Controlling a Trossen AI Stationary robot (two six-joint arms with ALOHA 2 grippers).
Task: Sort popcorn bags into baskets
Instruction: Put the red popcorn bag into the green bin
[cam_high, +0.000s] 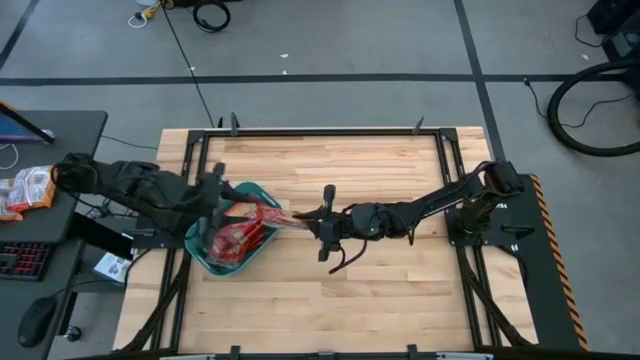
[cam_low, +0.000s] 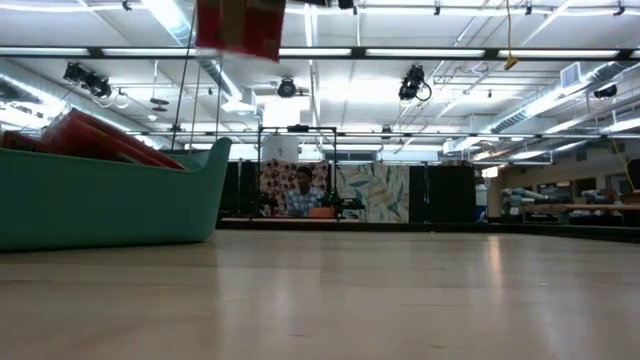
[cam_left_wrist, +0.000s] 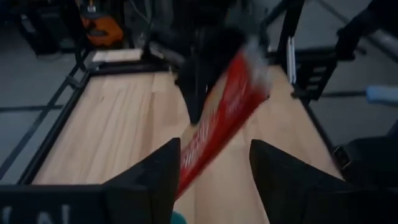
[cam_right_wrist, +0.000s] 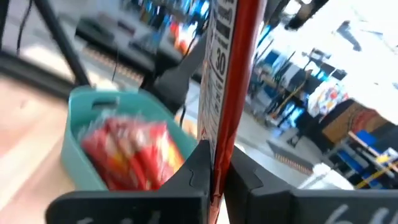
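Observation:
The teal basket (cam_high: 205, 255) stands at the table's left and holds several red popcorn packets (cam_high: 232, 240); it also shows in the low view (cam_low: 110, 205) and the right wrist view (cam_right_wrist: 84, 102). My right gripper (cam_high: 303, 224) is shut on one red packet (cam_high: 272, 216), held in the air beside the basket's right rim. My left gripper (cam_high: 222, 206) is open over the basket's far side. In the left wrist view the held packet (cam_left_wrist: 227, 102) reaches between my left fingers (cam_left_wrist: 214, 146); whether it touches them I cannot tell. My right gripper pinches the packet's end (cam_right_wrist: 219, 163) between its two fingers, across the flat faces. The fingers come level from the table's right. The packet stands out past the fingertips toward the basket, lifted clear of the table (cam_low: 240, 25).
A black metal frame (cam_high: 320, 132) runs round the wooden table. Bare wood (cam_high: 380, 290) lies near and right of the basket. A desk (cam_high: 60, 130) at the left carries more packets (cam_high: 25, 188) and a keyboard. A person (cam_low: 300, 190) sits far behind the table.

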